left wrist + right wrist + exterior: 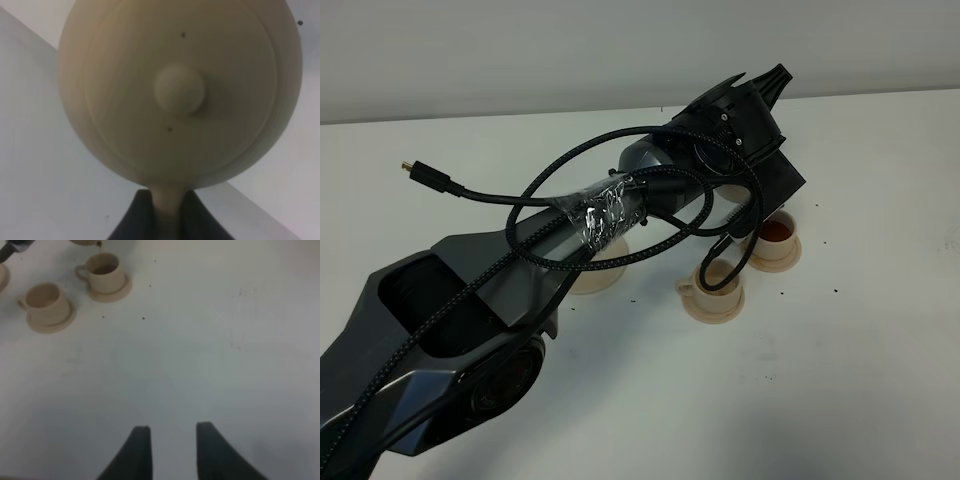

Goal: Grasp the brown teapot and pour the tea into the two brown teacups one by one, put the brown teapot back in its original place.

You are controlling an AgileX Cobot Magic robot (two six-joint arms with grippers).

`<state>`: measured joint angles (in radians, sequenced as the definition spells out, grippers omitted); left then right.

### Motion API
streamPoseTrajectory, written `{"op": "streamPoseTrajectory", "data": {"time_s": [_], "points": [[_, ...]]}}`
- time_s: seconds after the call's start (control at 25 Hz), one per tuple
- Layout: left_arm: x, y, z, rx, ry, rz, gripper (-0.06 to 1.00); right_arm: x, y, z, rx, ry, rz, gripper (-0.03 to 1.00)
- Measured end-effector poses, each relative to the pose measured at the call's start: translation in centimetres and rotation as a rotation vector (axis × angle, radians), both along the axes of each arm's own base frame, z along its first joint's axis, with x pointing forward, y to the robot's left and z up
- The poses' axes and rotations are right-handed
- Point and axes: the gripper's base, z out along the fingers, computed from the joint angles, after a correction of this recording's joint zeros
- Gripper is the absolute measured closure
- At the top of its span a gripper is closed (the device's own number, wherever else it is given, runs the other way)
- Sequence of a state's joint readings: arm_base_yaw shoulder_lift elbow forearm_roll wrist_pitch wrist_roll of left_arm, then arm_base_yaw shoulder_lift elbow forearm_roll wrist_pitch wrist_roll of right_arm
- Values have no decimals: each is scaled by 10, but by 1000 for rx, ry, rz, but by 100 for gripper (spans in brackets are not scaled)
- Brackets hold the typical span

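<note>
the left end effector (167, 217) is clamped on the loop handle of the brown teapot (180, 95), one dark finger on each side of the handle. the teapot's round lid and knob fill the left wrist view. in the exterior high view the left arm reaches across the middle of the worktop (840, 380) and hides most of the teapot, which is held up off the worktop by the far teacup (775, 238). that cup sits on its small saucer and holds red-brown tea, and in the right wrist view the tip of the teapot's spout shows just above its rim. the near teacup (713, 292) stands just beside it on its own saucer, its inside pale, with a loop of black cable (550, 200) crossing in front of it. the large saucer plate (588, 278) lies partly under the arm with no teapot on it. the right end effector (170, 450) hangs over bare worktop, well apart from the cups, its fingers apart with nothing between them.
</note>
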<state>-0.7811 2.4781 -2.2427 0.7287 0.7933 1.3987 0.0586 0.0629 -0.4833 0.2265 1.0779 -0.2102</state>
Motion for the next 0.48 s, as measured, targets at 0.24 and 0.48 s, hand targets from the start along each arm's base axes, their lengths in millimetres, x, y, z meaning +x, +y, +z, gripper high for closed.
{"op": "streamPoseTrajectory", "data": {"time_s": [0.24,0.48], "points": [[0,0,0,0,0,0,82,0,0,0,0,0,0,73],[0,0,0,0,0,0,82,0,0,0,0,0,0,73]]}}
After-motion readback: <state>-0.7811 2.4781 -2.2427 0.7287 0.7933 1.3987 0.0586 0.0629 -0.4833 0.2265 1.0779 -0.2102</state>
